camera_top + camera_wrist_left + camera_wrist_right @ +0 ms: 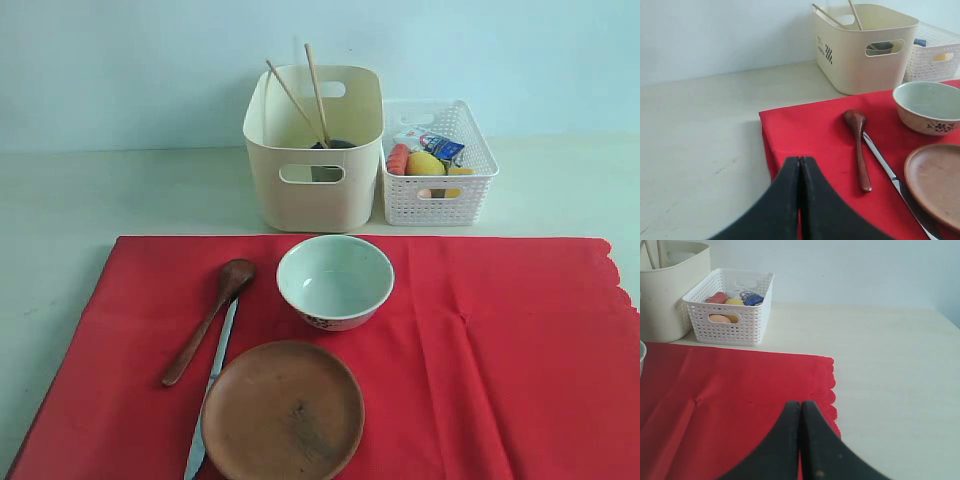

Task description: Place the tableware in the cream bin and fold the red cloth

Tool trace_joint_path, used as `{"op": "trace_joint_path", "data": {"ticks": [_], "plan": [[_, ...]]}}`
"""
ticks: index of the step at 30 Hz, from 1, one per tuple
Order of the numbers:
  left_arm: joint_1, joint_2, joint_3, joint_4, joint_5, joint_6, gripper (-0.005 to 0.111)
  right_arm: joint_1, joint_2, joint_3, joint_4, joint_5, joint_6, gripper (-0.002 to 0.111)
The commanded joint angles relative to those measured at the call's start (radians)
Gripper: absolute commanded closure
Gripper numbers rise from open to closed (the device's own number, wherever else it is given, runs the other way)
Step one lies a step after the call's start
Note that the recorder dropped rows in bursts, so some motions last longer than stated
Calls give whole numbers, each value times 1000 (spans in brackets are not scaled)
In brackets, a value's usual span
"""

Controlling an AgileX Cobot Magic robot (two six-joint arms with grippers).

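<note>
1. My exterior view clips the red cloth at six and four o'clock.
2. The silver knife and brown plate run off at six o'clock.
3. The cream bin hides the chopsticks' lower ends; something dark beside them, at twelve o'clock, I cannot identify.

Lighting was bright, soft and even in all three views, with a cool bluish cast on the back wall. Shadows were faint: a thin rim under the white bowl on the red cloth and a darker interior in the cream bin. A pale sheen lay along the silver knife, the exterior view was slightly soft overall, and the black left gripper and right gripper appeared blurred in the near foreground.
</note>
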Motion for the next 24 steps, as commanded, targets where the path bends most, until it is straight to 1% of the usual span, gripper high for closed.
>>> {"op": "trace_joint_path", "data": {"ticks": [1, 10, 11, 12, 13, 16, 18, 21, 24], "plan": [[3, -6, 3, 1, -5, 0, 107, -6, -5, 5, -9, -12, 0, 108], [3, -6, 3, 1, -5, 0, 107, -6, -5, 5, -9, -12, 0, 108], [3, -6, 3, 1, -1, 0, 107, -6, -5, 5, -9, -12, 0, 108], [3, -6, 3, 1, 38, 0, 107, -6, -5, 5, -9, -12, 0, 108], [3, -6, -22, 1, 81, 0, 107, -6, -5, 5, -2, -12, 0, 108], [3, -6, -99, 1, 120, 0, 107, -6, -5, 5, -1, -12, 0, 108], [3, 15, -165, 1, 124, 0, 107, -6, -5, 5, -1, -12, 0, 108], [3, 109, -272, 1, 124, 0, 107, -6, -5, 5, -1, -12, 0, 108], [3, 173, -337, 1, 124, 0, 107, -6, -5, 5, -1, -12, 0, 108]]}}
